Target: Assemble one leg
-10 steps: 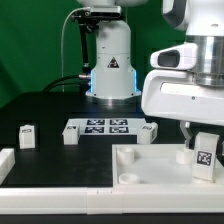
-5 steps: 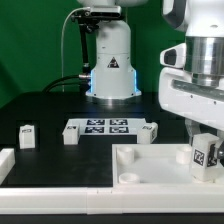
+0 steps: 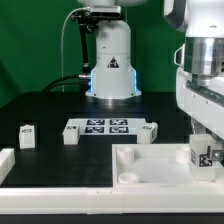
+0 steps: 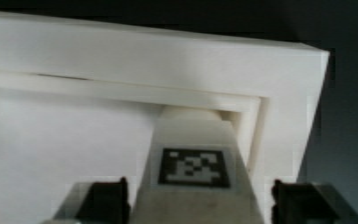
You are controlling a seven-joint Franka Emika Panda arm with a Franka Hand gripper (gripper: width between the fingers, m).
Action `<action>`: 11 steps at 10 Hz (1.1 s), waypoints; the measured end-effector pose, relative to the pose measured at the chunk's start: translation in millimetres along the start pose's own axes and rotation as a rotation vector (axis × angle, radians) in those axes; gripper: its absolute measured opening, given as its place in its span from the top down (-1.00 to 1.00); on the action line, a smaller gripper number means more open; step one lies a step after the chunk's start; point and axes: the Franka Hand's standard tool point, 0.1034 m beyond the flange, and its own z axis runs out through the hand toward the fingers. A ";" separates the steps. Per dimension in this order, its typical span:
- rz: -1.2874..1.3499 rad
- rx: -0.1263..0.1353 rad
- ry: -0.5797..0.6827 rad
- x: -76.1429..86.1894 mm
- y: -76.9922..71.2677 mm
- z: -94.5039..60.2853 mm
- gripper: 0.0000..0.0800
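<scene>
My gripper [image 3: 205, 146] hangs at the exterior view's right, shut on a leg [image 3: 205, 157], a small white block with a black-and-white tag. It holds the leg upright over the right corner of the large white tray-like piece [image 3: 150, 168]. In the wrist view the leg [image 4: 199, 160] sits between the two dark fingers of the gripper [image 4: 201, 203], its far end pointing at the piece's raised corner rim [image 4: 176, 60]. Whether the leg's tip touches the piece I cannot tell.
Three more legs stand on the black table: one at the left [image 3: 27, 136], one beside the marker board's left end [image 3: 71, 135], one at its right end [image 3: 150, 131]. The marker board [image 3: 100, 126] lies mid-table. The robot base [image 3: 110, 60] stands behind. A white ledge [image 3: 60, 196] runs along the front.
My gripper has turned in place with the leg in it, and the leg still stands over the piece's right corner. The other legs have not moved.
</scene>
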 end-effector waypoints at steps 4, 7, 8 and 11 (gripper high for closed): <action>-0.382 0.006 0.001 0.0 -0.1 0.7 -0.60; -0.746 0.010 0.005 -0.2 -2.0 -1.1 -0.62; -0.924 0.010 0.005 1.4 -2.2 -0.9 -0.62; -1.219 0.011 0.005 4.4 -2.3 -1.1 -0.62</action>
